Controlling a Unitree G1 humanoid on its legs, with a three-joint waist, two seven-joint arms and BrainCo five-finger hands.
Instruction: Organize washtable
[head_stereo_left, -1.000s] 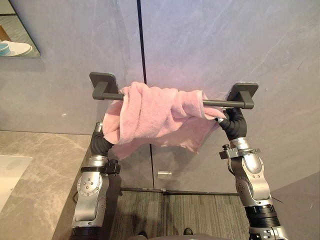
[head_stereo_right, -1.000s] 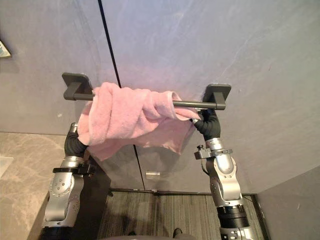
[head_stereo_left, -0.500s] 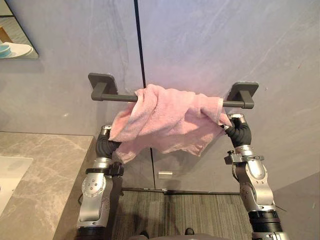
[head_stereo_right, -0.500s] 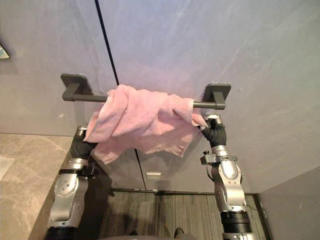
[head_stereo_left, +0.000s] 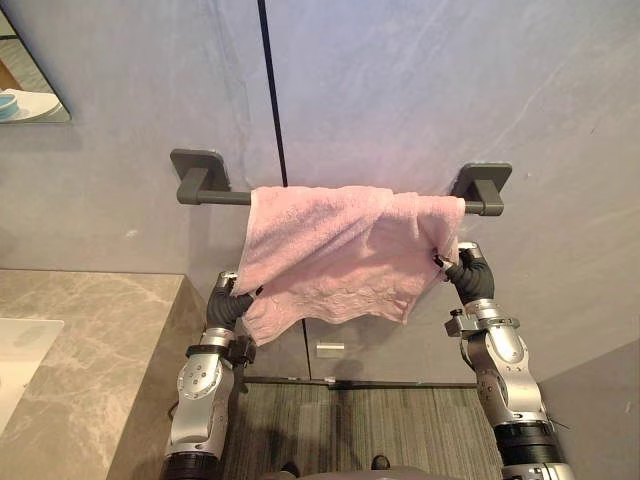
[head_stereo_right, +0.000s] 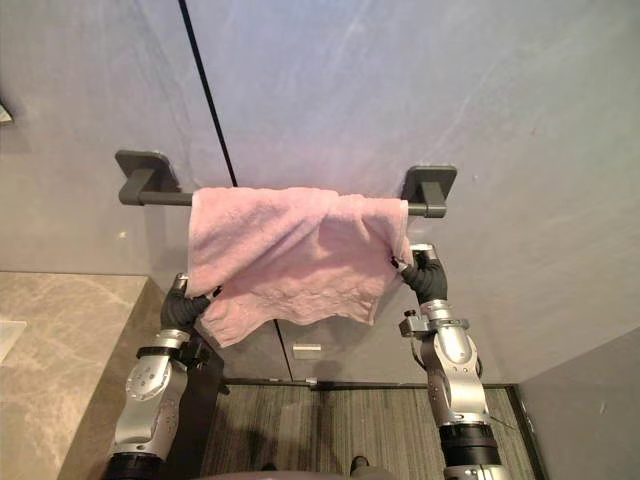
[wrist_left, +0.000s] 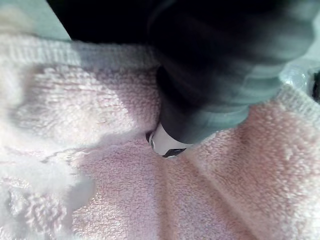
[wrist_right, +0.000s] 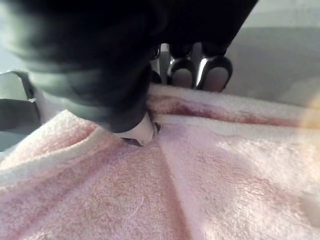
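Note:
A pink towel (head_stereo_left: 340, 250) hangs over a dark grey bar (head_stereo_left: 215, 196) fixed to the grey wall, spread across the bar's middle and right part. My left hand (head_stereo_left: 230, 302) is at the towel's lower left corner; in the left wrist view its thumb (wrist_left: 167, 145) presses into the cloth (wrist_left: 100, 190). At the towel's right edge, just under the bar's right bracket (head_stereo_left: 480, 182), is my right hand (head_stereo_left: 466, 272). In the right wrist view its thumb (wrist_right: 140, 131) and fingers (wrist_right: 210, 75) pinch the towel's hem (wrist_right: 225, 115).
A marble counter (head_stereo_left: 100, 340) with a white basin (head_stereo_left: 20, 345) lies at the left, close to my left arm. A mirror corner (head_stereo_left: 25, 95) shows at the upper left. Grey striped floor (head_stereo_left: 350, 430) runs below the towel, with a small wall plate (head_stereo_left: 329, 349) above it.
The bunched towel has been drawn out flatter along the bar and shifted right. Both hands have come lower with the cloth, the left one moving in to the right.

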